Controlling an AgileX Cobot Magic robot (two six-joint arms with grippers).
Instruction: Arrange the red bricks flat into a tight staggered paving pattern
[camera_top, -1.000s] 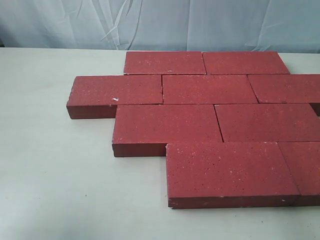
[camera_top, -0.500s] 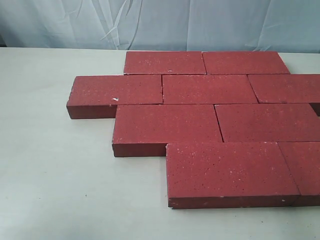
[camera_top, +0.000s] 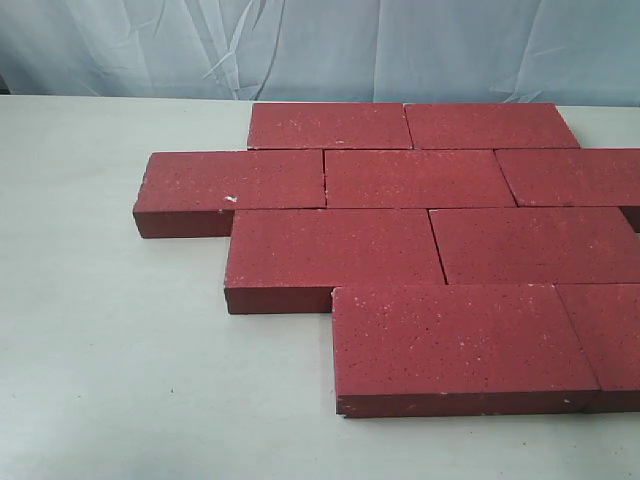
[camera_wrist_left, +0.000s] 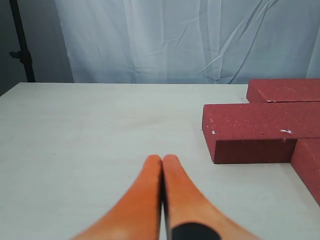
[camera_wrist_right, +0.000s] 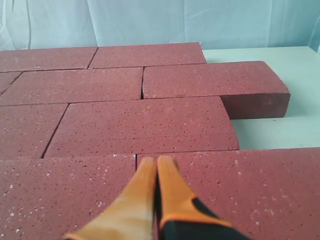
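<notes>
- Nine bricks (camera_top: 335, 248) lie flat on the pale surface (camera_top: 100, 350), in four rows, with their long sides along the rows.
- The far row has two bricks, the next row three, the third row two and the near row two.
- Each row is shifted sideways against its neighbour, so the end joints do not line up.
- The bricks sit tight, side against side, with only thin dark lines between them.
- The pattern fills the middle and the right of the exterior view, and the right edge of that view cuts some bricks.
- The leftmost brick (camera_top: 235, 180), in the second row, sticks out beyond the others, and its end face is free.
- The left end effector (camera_wrist_left: 161, 160) is together, its orange halves pressed one against the other, and it holds nothing.
- It is over bare surface, well apart from the leftmost brick.
- The right end effector (camera_wrist_right: 156, 162) is also together and holds nothing.
- It is over the top of the bricks, close to a joint between two rows; it does not touch them.
- A pale wrinkled curtain (camera_top: 150, 50) hangs behind the surface.
</notes>
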